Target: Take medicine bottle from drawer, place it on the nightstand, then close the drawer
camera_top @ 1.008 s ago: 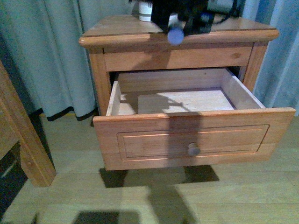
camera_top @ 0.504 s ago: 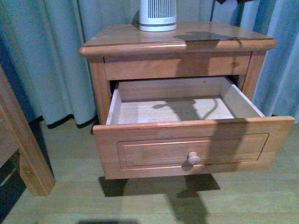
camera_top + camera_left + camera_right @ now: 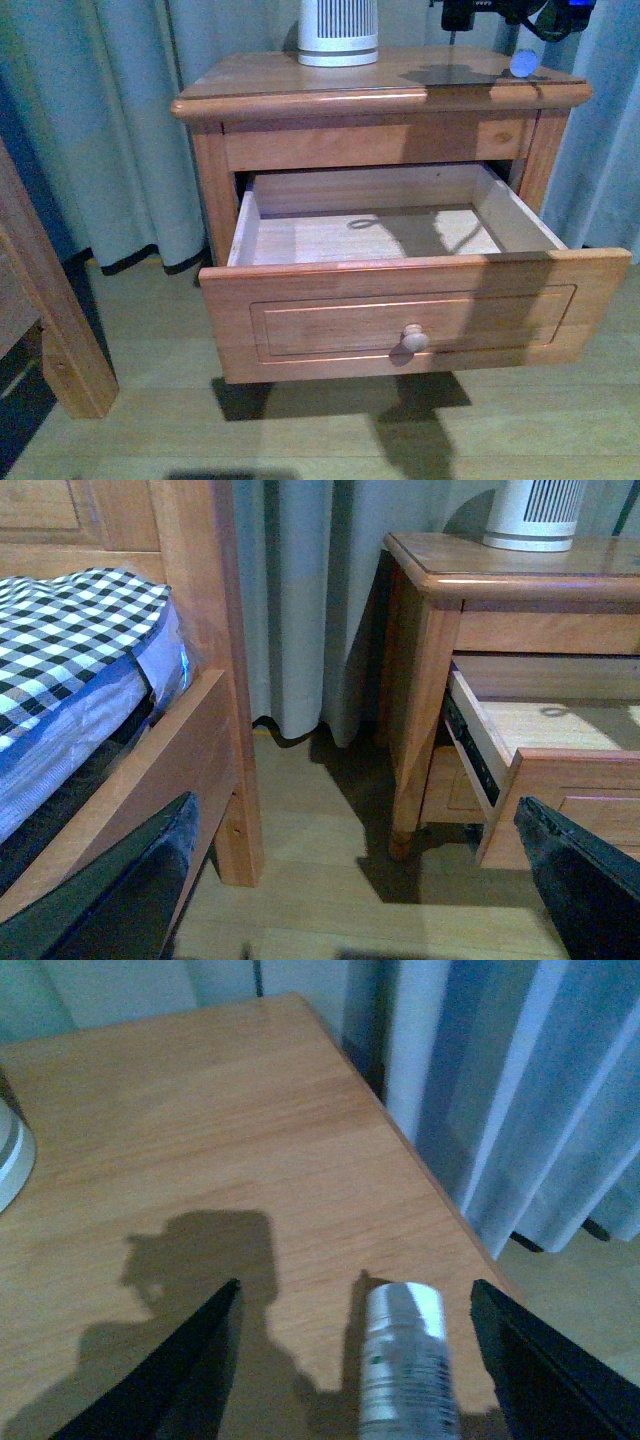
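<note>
One nightstand (image 3: 300, 75) stands on wood floor (image 3: 150, 320) before pale curtains (image 3: 110, 120).

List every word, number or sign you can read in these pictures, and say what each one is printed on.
Label on the medicine bottle: there is some dark print, but it is too blurred to read.
Ribbed white device: no text shows.
Nightstand and drawer: bare wood, no text.
Nothing in any view can be read.
</note>
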You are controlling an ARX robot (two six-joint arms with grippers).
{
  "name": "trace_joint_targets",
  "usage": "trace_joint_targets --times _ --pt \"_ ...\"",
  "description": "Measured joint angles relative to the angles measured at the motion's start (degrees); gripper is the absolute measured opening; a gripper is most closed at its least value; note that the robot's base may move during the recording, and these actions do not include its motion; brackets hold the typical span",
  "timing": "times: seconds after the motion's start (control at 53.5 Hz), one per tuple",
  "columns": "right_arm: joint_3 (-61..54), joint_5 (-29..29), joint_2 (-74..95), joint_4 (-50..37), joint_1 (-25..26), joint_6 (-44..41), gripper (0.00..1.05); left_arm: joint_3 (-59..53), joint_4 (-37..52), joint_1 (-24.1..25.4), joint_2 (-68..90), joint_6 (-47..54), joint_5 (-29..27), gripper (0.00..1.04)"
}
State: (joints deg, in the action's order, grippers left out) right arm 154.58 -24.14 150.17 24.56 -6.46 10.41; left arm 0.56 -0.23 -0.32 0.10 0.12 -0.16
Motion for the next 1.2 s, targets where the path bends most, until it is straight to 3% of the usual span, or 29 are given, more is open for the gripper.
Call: trace_joint_targets --times 0.093,0.43,0.654,0.84,1.046,1.195 --pt "-6.3 1.1 -2.9 -3.4 -0.1 0.0 0.99 0.0 0.0 0.0 0.0 0.0 0.0 0.98" --pt "-39.1 4.2 -28.1 -26.8 -0.2 -1.2 0.98 0.0 0.0 0.0 0.0 0.0 0.0 0.98" --pt "-84.2 4.5 -60.0 -35.9 -1.3 4.5 0.98 0.0 0.0 0.0 0.0 0.0 0.0 0.98" --pt "-113.4 4.4 -76.4 -41.4 -6.6 7.5 0.98 0.0 0.0 0.0 0.0 0.0 0.0 0.98" --pt "-132.9 6.5 -72.7 -50.7 -10.8 12.6 0.98 0.0 0.0 0.0 0.0 0.0 0.0 0.98" --pt "-134.0 6.8 -61.4 -59.8 -11.3 13.8 0.98 0.0 0.0 0.0 0.0 0.0 0.0 0.98"
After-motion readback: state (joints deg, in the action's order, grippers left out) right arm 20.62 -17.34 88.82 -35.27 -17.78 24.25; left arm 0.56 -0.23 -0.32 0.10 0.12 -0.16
